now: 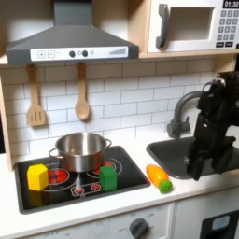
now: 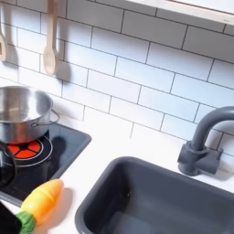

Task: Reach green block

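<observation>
First exterior view, near to far: the green block [image 1: 109, 176] sat on the front right part of the black stovetop [image 1: 56, 191], near its front edge, upright and free, nothing touching it. The orange carrot toy [image 1: 159, 176] lay on the counter just to the block's right in the first exterior view, off the stovetop. The yellow block [image 1: 37, 176] stood at the stovetop's front left, well apart from the green one. Behind them sat the steel pot [image 1: 80, 149], and farther back two wooden utensils hung on the tile wall.

The arm [image 1: 211, 121] stood over the sink [image 1: 177, 154] at the first exterior view's right, well apart from the block. Gripper [image 1: 198, 170] pointed down near the sink; jaw opening was too dark to read, so I couldn't tell, and nothing visibly held.

Judgement: the reach looked barely begun. Next move called for a leftward traverse across the counter, clearing the carrot toy, then a descent onto the block without nudging the pot.
</observation>
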`<state>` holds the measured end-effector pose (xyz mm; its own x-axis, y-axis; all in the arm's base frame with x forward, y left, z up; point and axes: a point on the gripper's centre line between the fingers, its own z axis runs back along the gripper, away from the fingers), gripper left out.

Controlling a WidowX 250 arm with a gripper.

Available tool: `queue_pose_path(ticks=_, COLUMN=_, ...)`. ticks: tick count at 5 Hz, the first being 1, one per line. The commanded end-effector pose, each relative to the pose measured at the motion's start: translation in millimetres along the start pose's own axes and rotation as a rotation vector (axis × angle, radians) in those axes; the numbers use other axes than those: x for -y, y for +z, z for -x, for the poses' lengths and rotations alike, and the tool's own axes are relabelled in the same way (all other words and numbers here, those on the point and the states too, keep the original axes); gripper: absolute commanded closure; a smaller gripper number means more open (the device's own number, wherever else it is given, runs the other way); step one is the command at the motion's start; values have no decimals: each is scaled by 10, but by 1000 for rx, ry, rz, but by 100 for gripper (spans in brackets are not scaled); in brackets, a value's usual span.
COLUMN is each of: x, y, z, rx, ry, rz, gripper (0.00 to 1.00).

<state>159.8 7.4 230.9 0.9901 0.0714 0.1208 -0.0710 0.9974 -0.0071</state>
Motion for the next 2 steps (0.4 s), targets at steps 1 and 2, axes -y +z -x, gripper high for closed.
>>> queue_pose_path(ticks=1, x=-176, y=-46, z=-312, rx=23, ry=22, rz=-16, gripper=0)
queue_pose_path(ticks=2, x=-310, y=-65, z=-526, rx=36, ry=32, rz=-27, gripper=0)
